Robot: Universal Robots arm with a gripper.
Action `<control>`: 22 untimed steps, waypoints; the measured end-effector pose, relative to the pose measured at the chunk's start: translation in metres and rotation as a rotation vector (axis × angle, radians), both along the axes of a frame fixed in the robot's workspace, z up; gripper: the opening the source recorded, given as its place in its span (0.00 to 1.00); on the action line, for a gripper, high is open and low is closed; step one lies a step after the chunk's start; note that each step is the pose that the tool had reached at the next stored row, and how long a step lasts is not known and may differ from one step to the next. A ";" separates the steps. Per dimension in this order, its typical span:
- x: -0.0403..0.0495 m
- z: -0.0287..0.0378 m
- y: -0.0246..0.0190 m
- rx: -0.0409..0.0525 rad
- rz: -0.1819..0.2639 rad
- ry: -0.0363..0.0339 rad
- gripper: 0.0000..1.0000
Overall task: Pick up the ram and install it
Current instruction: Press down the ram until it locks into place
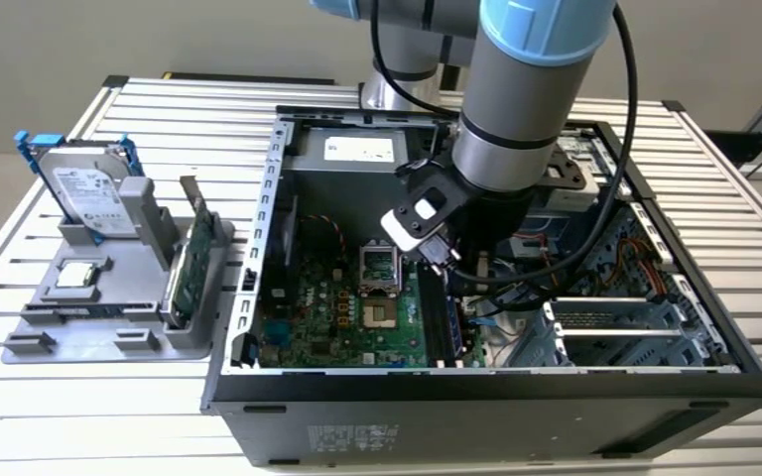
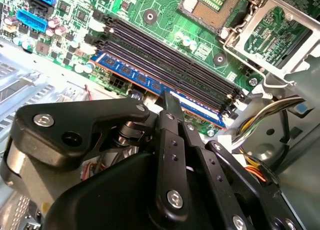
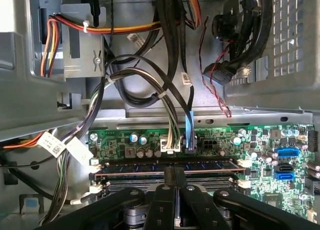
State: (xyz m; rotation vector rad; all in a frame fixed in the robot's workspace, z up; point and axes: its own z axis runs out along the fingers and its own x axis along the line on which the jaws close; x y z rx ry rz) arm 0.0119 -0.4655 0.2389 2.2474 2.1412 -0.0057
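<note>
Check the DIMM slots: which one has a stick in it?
The outermost slot, at the motherboard edge, right under the end effector: it holds the blue ram. The other black slots beside it are empty channels.

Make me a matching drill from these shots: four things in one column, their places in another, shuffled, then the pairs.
Things:
1. ram
2. hard drive
3. green expansion card
4. gripper

Places:
A. standing in the grey holder, at its far end, outside the case
B. seated in a motherboard slot
C. standing in the grey holder, on the side nearest the case
D. right above the memory slots

Pairs: 1-B, 2-A, 3-C, 4-D
</note>
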 end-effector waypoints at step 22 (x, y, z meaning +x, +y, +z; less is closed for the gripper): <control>0.0001 -0.0106 0.0000 0.0001 0.001 0.0000 0.00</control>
